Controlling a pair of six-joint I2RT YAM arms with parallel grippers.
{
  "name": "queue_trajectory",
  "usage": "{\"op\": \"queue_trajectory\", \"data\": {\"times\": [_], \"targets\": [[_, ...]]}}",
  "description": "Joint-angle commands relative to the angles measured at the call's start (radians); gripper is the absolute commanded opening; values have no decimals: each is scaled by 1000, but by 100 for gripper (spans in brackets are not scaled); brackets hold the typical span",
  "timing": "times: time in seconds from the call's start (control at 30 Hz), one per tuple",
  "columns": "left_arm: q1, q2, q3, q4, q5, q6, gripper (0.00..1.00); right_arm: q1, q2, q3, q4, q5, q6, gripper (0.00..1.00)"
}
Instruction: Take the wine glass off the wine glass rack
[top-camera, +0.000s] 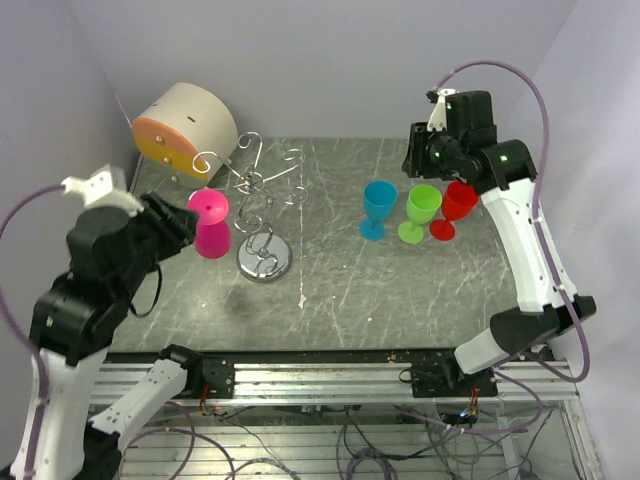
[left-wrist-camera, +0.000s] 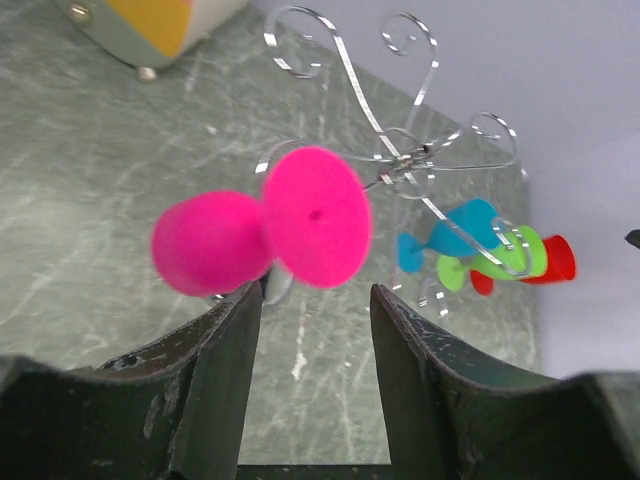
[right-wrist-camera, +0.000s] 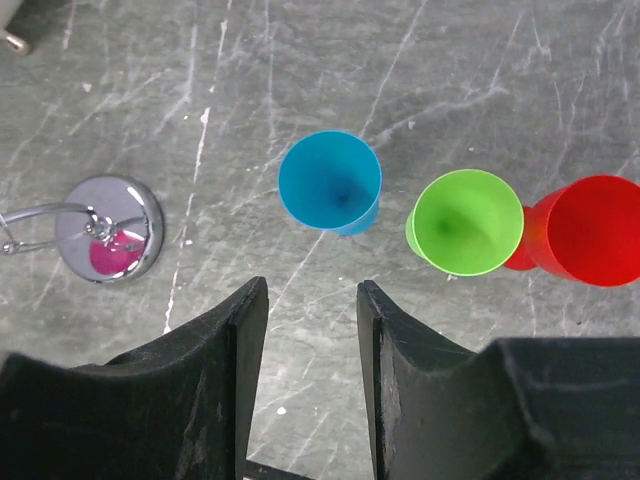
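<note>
A pink wine glass (top-camera: 211, 226) hangs upside down from a left arm of the silver wire wine glass rack (top-camera: 263, 190), whose round shiny base (top-camera: 264, 261) stands on the table. My left gripper (top-camera: 184, 228) is open and empty, just left of the glass. In the left wrist view the glass (left-wrist-camera: 300, 225) sits just beyond the open gripper (left-wrist-camera: 315, 300), its round foot facing the camera. My right gripper (top-camera: 421, 160) is open and empty, high above the standing glasses. In the right wrist view it (right-wrist-camera: 312, 292) looks down on them.
A blue glass (top-camera: 379, 207), a green glass (top-camera: 421, 212) and a red glass (top-camera: 456, 208) stand upright in a row at the right. A beige cylinder with an orange face (top-camera: 183, 127) lies at the back left, close behind the rack.
</note>
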Motion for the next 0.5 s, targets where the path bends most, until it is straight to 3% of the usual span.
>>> {"op": "queue_trajectory", "data": {"times": [0.0,0.13,0.27,0.4,0.47], "targets": [[-14,131,111,8,171,-63,58,3,-56,-68,20,-41,2,40],[-15,113,65,88,324,-182,56,2,-124,-113,42,-57,0,40],[-15,36,-47,135,391,-290,55,3,-172,-137,59,-70,1,39],[-15,-81,-146,162,403,-381,52,2,-204,-171,78,-88,-2,38],[-18,-132,-142,145,345,-380,52,2,-220,-187,87,-98,-2,38]]}}
